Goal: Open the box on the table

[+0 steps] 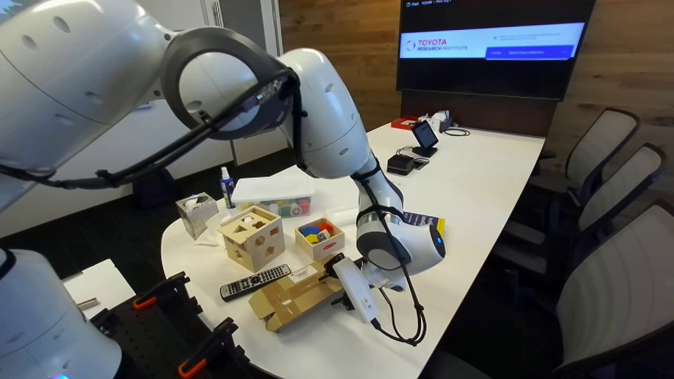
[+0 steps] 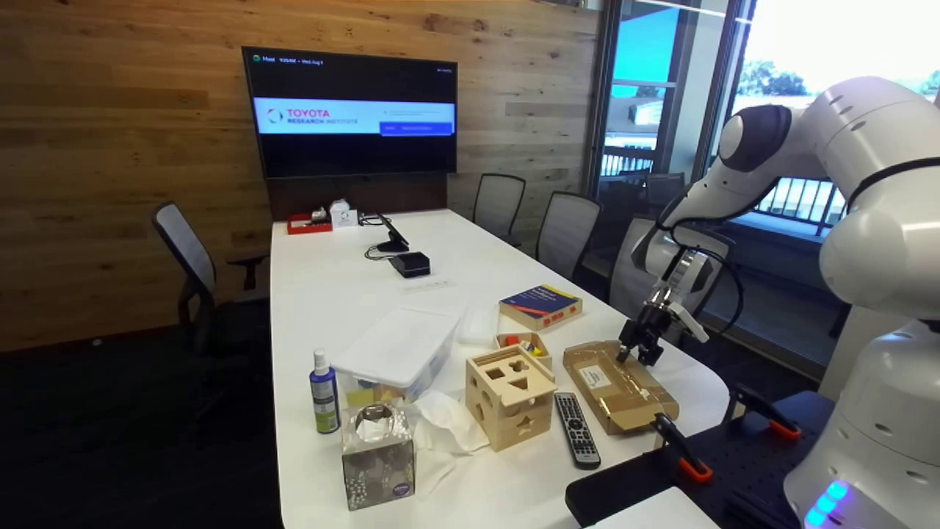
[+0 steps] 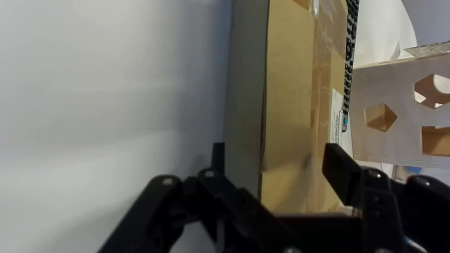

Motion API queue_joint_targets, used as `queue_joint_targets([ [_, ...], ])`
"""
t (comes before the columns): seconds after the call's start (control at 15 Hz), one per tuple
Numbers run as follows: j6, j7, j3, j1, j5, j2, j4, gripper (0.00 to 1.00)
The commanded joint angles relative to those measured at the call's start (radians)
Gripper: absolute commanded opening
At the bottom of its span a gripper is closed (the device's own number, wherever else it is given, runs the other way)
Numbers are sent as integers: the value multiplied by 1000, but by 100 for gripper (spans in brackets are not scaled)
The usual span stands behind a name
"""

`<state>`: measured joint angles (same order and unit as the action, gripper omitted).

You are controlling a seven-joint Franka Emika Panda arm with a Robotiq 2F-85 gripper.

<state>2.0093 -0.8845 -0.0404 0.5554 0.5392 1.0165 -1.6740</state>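
Note:
The box [image 1: 295,297] is a flat tan cardboard box on the white table [image 1: 474,173]. It also shows in an exterior view [image 2: 609,389] and the wrist view [image 3: 288,105]. Its lid lies down, with tape and a white label on top; a flap juts out at the end nearer the robot base. A dark seam runs along its long edge in the wrist view. My gripper [image 3: 276,160] is open and empty at the far end, also seen in both exterior views [image 1: 337,284] [image 2: 637,356]. One finger is beside the long side, the other above the top; contact cannot be told.
A remote [image 2: 578,430] lies alongside the box. The wooden cube [image 2: 510,397], a small tray of shapes [image 1: 320,243] and a thick book-like block [image 2: 540,305] stand nearby. A plastic tub [image 2: 396,345], tissue box [image 2: 378,459] and spray bottle [image 2: 324,393] are farther off.

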Motion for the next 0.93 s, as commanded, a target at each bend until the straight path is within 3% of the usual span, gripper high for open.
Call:
queue_joint_targets([
  [0.0, -30, -2, -6, 1, -13, -5, 19, 42],
  [0.4, 20, 163, 35, -107, -75, -117, -61, 1],
  [0.87, -8, 535, 60, -280, -235, -228, -78, 2],
])
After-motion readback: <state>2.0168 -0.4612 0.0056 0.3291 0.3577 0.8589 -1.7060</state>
